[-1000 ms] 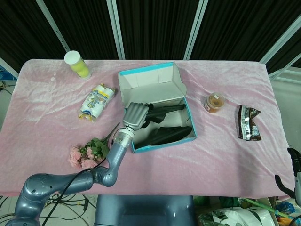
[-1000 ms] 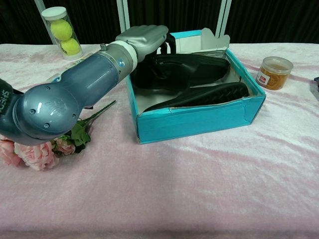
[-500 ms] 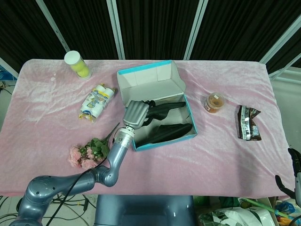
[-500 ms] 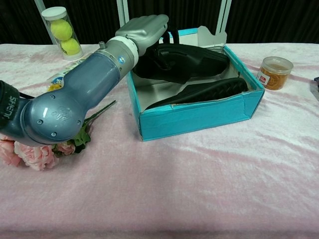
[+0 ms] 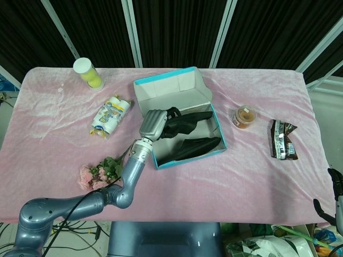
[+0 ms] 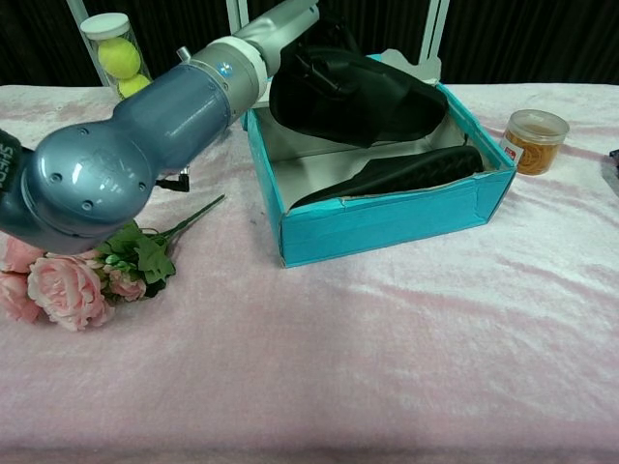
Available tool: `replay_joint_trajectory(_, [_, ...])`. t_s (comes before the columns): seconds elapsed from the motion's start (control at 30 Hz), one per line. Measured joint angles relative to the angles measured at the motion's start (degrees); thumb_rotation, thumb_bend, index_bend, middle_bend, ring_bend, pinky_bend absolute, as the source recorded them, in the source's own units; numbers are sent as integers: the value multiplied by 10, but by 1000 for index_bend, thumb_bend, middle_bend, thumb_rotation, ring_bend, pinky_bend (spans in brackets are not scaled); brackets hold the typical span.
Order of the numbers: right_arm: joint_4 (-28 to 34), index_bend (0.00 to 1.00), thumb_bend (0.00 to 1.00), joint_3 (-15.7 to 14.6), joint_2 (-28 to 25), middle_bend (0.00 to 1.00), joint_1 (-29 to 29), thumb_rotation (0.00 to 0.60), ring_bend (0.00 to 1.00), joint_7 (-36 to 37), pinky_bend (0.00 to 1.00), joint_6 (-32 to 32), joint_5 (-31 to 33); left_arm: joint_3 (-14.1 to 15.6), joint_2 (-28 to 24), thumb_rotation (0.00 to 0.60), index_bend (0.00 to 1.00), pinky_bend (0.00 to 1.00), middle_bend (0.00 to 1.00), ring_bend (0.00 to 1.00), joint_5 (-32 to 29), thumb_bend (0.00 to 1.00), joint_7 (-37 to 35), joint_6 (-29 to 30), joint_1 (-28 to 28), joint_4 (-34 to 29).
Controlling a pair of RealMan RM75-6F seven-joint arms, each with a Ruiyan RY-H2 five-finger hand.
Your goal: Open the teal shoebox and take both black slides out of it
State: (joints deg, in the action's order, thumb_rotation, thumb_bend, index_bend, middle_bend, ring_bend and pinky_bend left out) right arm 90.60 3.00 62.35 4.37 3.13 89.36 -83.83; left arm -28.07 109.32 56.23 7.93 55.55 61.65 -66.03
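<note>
The teal shoebox (image 5: 217, 151) (image 6: 387, 226) stands open at the table's middle, its lid (image 5: 171, 89) tipped back. My left hand (image 5: 152, 125) (image 6: 280, 21) grips one black slide (image 5: 185, 122) (image 6: 353, 92) by its heel end and holds it lifted above the box's left side, toe pointing right. The other black slide (image 5: 187, 148) (image 6: 401, 172) lies inside the box along its near wall. My right hand (image 5: 336, 184) shows only as dark fingers at the head view's lower right edge, far from the box.
A tennis-ball tube (image 5: 88, 73) (image 6: 117, 58) stands at the back left. A snack pack (image 5: 110, 115) and pink flowers (image 5: 99, 174) (image 6: 68, 285) lie left of the box. A clear-lidded jar (image 5: 244, 116) (image 6: 533, 141) with orange contents and a dark wrapper (image 5: 282, 140) sit to the right.
My left hand has risen with the upper slide, lifting it out of the box's interior. The box has shifted slightly; the lower slide stays inside.
</note>
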Motion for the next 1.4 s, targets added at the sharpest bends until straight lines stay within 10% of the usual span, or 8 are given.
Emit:
replay_joint_trajectory(0.23, [1,0,262,0,-1,100,-1,600,0,0,181,-2,2,-24,-60,600,432,854,599,546,-19,497,-95,-74,-18,-67])
replay_joint_trajectory(0.87, [6,0,262,9,-6,100,-23,600,0,-5,181,-21,-6,38,-229,600,418,851,586,535,118,486,-179,44,-167,-276])
replay_joint_trajectory(1.4, [13,0,262,8,-5,100,-40,600,0,-15,181,-35,-13,96,-183,600,411,781,576,517,77,478,-86,189,-274,-103])
